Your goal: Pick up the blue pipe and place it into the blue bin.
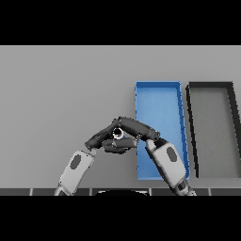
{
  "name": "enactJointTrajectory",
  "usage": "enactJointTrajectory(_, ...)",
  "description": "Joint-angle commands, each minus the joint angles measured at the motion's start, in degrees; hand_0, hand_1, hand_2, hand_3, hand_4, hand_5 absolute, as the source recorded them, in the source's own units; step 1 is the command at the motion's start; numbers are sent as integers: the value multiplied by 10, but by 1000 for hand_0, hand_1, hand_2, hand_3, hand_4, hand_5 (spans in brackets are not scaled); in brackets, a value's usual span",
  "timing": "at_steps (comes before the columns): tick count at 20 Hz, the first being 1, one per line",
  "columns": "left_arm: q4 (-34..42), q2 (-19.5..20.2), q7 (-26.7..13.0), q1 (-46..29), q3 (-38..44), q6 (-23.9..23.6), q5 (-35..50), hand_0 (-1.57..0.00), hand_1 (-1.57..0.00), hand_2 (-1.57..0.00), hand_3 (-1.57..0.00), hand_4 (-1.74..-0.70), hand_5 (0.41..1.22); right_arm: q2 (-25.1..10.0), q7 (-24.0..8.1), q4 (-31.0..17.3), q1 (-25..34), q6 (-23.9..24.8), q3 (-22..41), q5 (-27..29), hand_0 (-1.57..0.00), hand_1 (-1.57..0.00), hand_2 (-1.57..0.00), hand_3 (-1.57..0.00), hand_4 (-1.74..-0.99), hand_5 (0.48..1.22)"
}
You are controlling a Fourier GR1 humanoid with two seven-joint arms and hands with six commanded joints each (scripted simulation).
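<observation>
Left of blue bin (160,117) — both hands' fingers meet; grip state unclear.

Legible text | none found | labels, brands, numbers, signs: none to be read on any surface shown

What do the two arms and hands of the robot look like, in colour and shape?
Both arms have light grey to white rounded forearm shells, each with a darker grey oval marking on top. The left hand and the right hand are dark, almost black, with slim segmented fingers. No cables or sleeves are visible.
</observation>
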State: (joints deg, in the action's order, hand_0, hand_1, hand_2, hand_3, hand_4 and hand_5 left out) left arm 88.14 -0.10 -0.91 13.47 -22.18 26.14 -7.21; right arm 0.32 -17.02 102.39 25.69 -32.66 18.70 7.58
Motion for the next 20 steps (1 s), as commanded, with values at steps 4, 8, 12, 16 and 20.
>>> enactJointTrajectory(4, -9, -7, -38, 3, 10, -3, 12, -51, -47, -46, -36, -973, 578, 11, 23, -6, -4, -6, -2, -10, -1570, -1570, -1570, -1570, -1499, 1220)
enactJointTrajectory(8, -20, -6, -32, 0, 10, -13, 2, -20, -19, -18, -14, -971, 519, 25, -15, -2, 15, 1, -32, 28, -1571, -1571, -1571, -1571, -1496, 1221)
enactJointTrajectory(12, -21, -11, -53, 2, 8, -17, 2, -8, -7, -7, -5, -973, 489, 28, -117, 15, 80, 36, -81, 142, -1571, -1571, -1571, -1571, -1494, 1221)
enactJointTrajectory(16, -9, -4, -57, -2, 4, -14, 1, -3, -2, -2, -2, -956, 475, 5, -161, 5, 182, 87, -146, 230, -1571, -1571, -1571, -1571, -1496, 1221)
enactJointTrajectory(20, 1, -1, -45, -8, 3, -14, 1, 0, 0, 0, 0, -947, 468, -41, -127, -45, 266, 144, -228, 226, -1571, -1571, -1571, -1571, -1498, 1221)
